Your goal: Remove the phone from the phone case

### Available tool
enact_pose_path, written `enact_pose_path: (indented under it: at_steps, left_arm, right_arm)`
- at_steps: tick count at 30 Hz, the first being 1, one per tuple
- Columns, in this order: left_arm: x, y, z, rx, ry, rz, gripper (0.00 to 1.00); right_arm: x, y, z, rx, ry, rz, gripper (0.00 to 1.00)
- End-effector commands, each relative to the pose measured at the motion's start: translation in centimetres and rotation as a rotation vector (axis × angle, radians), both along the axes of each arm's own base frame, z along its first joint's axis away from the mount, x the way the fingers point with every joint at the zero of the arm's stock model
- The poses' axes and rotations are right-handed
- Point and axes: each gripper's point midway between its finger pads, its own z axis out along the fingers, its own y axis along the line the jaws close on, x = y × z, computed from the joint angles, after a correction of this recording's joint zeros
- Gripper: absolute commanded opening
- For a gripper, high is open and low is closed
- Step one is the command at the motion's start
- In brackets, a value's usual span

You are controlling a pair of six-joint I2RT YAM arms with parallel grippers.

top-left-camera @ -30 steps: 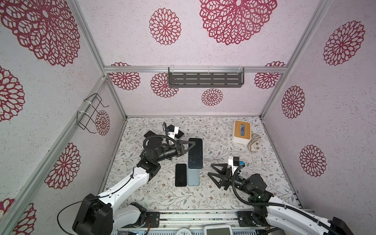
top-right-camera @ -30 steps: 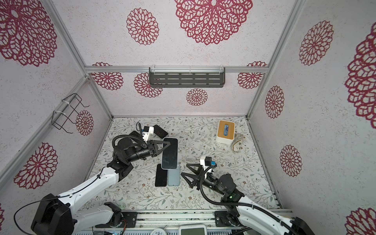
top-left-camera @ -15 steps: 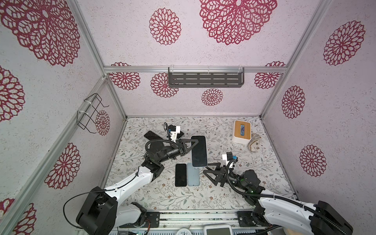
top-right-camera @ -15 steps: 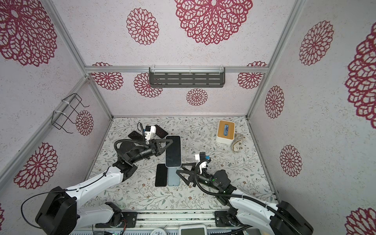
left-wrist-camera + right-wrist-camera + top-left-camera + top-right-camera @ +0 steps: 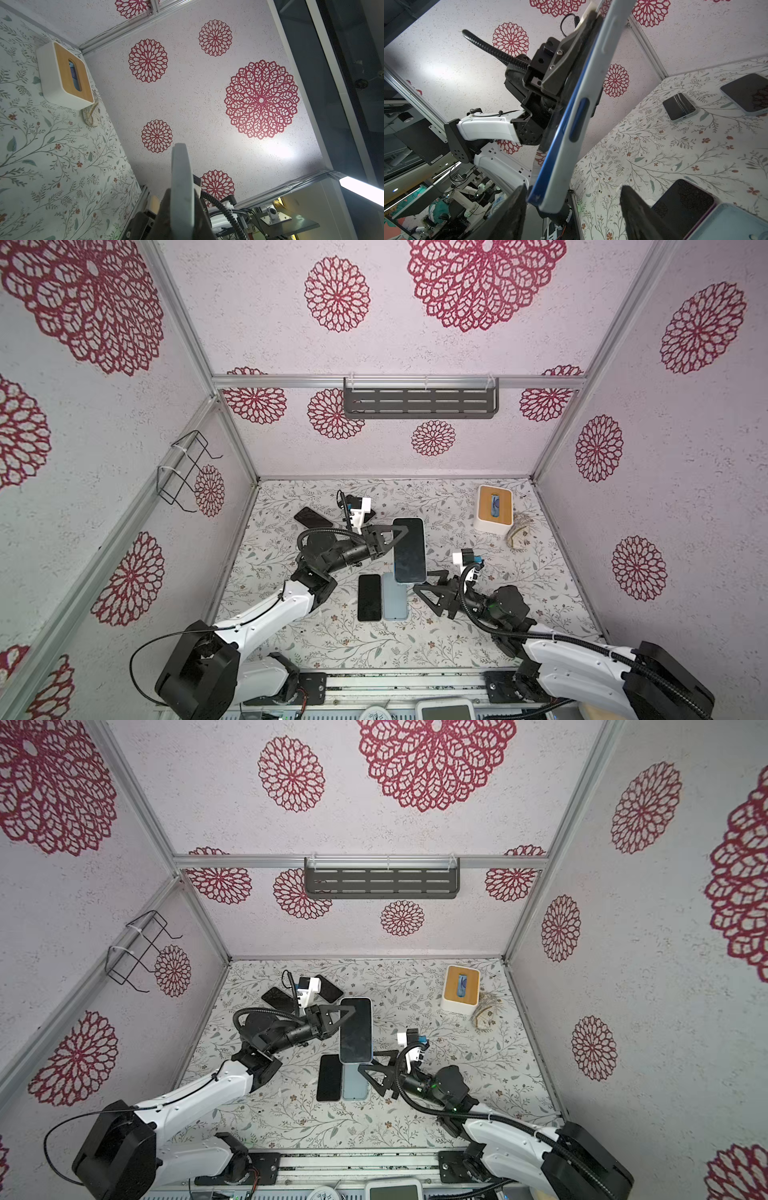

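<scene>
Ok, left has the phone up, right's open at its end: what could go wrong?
1. The left gripper pinches the phone by one long edge only; a pull from the right gripper could twist it loose.
2. It hangs roughly over the black phone and a pale blue piece; a drop would likely hit them.
3. In the right wrist view its end sits close to one finger, so closing may shove it sideways.
</scene>
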Motion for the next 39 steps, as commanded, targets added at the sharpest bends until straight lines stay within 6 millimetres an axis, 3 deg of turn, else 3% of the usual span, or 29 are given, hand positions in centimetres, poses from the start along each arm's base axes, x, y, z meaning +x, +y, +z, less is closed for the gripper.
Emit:
enact_pose_path:
  at_steps: [1,12,30,35,39]
  left_arm:
    - [-0.5,0.0,2.1,-0.058,-0.065,-0.003,0.0]
    - [-0.8,-0.1,2.5,-0.067,-0.072,-0.008,0.0]
    - [-2.8,-1.8,3.0,-0.063,-0.103,-0.086,0.0]
    - [-2.9,-2.0,2.6,-0.046,-0.105,-0.089,0.0]
    - [-2.4,-2.0,1.6,-0.015,-0.082,-0.064,0.0]
  right_arm:
    - [-0.2,-0.1,2.5,0.069,-0.048,0.007,0.73]
    - [0.3,-0.1,2.2,0.076,-0.037,-0.001,0.73]
    - [2.6,-2.4,2.5,0.174,0.021,-0.05,0.7]
    - [2.8,-2.5,2.6,0.182,0.029,-0.049,0.65]
    - [2.4,-2.6,3.1,0.196,0.032,-0.032,0.5]
